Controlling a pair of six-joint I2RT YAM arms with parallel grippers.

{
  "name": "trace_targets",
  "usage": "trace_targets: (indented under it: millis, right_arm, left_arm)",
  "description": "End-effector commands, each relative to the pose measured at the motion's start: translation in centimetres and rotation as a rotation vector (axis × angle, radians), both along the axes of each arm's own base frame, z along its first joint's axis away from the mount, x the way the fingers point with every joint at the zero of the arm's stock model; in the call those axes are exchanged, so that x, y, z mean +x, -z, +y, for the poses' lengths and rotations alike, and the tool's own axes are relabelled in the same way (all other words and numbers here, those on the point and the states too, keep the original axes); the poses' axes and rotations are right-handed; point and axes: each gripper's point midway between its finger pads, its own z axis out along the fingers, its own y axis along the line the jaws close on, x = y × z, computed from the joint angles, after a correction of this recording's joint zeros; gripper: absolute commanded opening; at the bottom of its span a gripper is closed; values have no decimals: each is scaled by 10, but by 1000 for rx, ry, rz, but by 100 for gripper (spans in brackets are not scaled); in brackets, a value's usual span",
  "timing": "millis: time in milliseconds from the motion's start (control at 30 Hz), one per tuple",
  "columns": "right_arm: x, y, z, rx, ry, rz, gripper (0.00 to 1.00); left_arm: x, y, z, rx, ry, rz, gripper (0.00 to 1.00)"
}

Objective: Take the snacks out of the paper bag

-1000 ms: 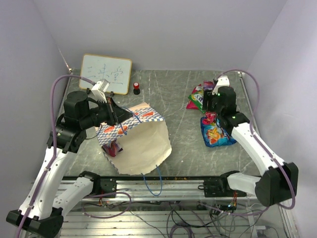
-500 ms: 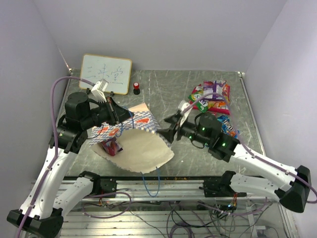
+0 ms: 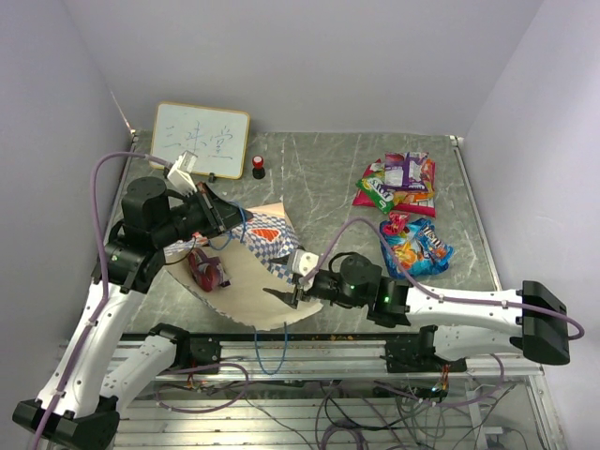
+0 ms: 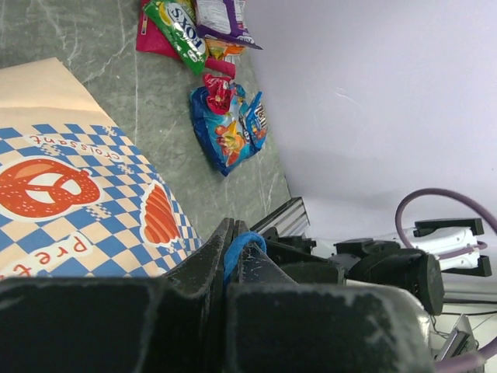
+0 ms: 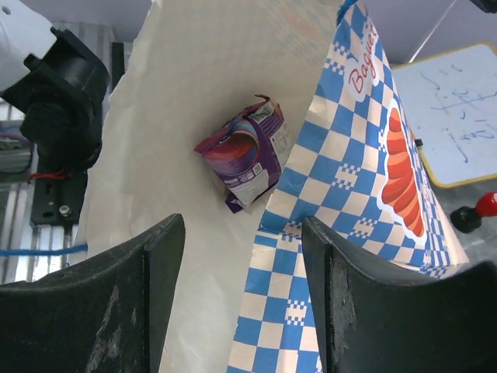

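Cream bag (image 5: 194, 78), one purple packet (image 5: 248, 151) inside.

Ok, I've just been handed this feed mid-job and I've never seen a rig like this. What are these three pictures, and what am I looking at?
Two robot arms are bolted at the near edge of a grey table. The wide picture looks down from above and behind them; the other two come from a camera on each wrist. The left gripper is shut on the blue cord handle of the paper bag, holding it open. The right gripper is open at the mouth, facing a purple packet inside. Other snacks, with a blue packet, lie out on the table's right. A whiteboard and a small red-and-black knob sit at the back.
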Motion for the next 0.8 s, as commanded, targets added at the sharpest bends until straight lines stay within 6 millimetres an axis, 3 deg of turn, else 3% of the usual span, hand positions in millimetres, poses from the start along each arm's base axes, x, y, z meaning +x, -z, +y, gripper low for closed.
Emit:
trace_targets:
  millis: [0,133,300,400,600,767]
  right_arm:
    - [-1,-10,0,17,23,-124,62]
    - [7,-22,-18,2,94,-156,64]
    - [26,-30,-53,-153,199,-295,67]
    - [27,-46,-62,-202,194,-351,68]
    - [1,-92,-35,-81,59,-302,66]
    - [-28,-102,-5,31,-22,-253,65]
  left_arm:
    - [1,-11,1,-46,-36,-4,7]
    - [2,-18,7,-16,-65,-27,7]
    - [11,-40,19,-7,-152,-117,7]
    - [13,-48,21,-32,-175,-161,7]
    - [14,-49,19,-76,-177,-179,7]
    - [12,-48,20,-74,-176,-169,7]
